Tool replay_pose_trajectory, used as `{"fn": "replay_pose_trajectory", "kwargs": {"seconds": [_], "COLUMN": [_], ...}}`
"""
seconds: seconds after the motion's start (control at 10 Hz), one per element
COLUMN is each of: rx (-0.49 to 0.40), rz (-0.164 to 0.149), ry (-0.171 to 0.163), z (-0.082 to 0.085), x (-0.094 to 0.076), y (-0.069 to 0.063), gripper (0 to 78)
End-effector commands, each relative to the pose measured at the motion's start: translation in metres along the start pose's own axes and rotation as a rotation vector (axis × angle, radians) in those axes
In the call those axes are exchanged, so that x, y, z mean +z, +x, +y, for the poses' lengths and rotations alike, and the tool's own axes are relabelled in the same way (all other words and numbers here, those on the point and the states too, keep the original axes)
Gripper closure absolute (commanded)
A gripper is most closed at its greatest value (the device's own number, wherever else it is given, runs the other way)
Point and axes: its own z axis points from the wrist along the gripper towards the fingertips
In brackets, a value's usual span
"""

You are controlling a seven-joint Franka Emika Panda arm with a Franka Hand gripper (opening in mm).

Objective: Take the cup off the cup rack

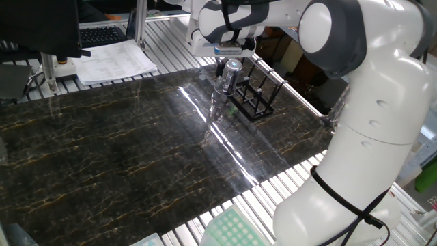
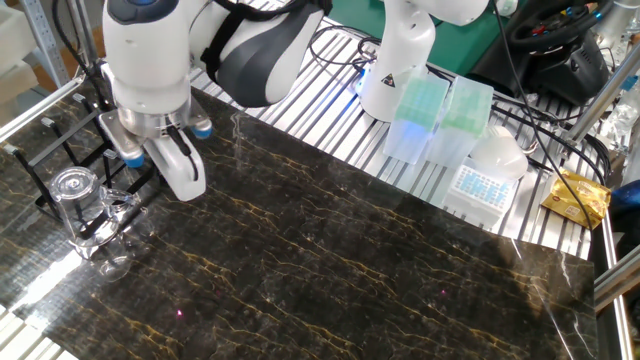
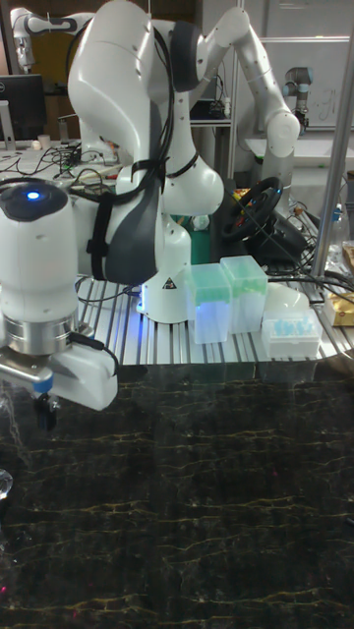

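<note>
The cup [image 2: 75, 203] is a small clear glass with a round rim. It stands upside down at the near end of the cup rack [image 2: 88, 150], a black thin-barred frame. In the one fixed view the cup [image 1: 229, 75] is at the left end of the rack [image 1: 254, 98]. My gripper [image 2: 180, 178] hangs just right of the cup and apart from it. From the other side the gripper [image 1: 227, 55] sits right above the cup's base. Its black fingers show below the white hand. In the tall view the gripper [image 3: 44, 411] is at the left, with the cup's rim [image 3: 3, 482] at the edge.
Green and blue pipette-tip boxes [image 2: 430, 120] and a white dish [image 2: 497, 155] stand on the slatted bench behind the dark marble table [image 2: 330, 270]. Papers [image 1: 113, 63] and a keyboard [image 1: 102, 34] lie at the far left corner. The arm's white base [image 1: 355, 171] fills the right side.
</note>
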Motion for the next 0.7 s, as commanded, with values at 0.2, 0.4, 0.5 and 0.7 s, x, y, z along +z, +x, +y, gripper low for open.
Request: {"fn": "replay_pose_trajectory", "kwargs": {"seconds": [0.2,0.4,0.5,0.7], "rx": [-0.009,0.056,0.085,0.160], "rz": [-0.005,0.020,0.025,0.029], "ry": [-0.022,-0.015,-0.012,-0.001], "z": [-0.0019,-0.0019,-0.0019,-0.0019], "x": [0.0011,0.0011,0.0011,0.0011], "y": [-0.0073,-0.0073,-0.0073,-0.0073], "gripper": [77.6,77.6,77.6,77.6]}}
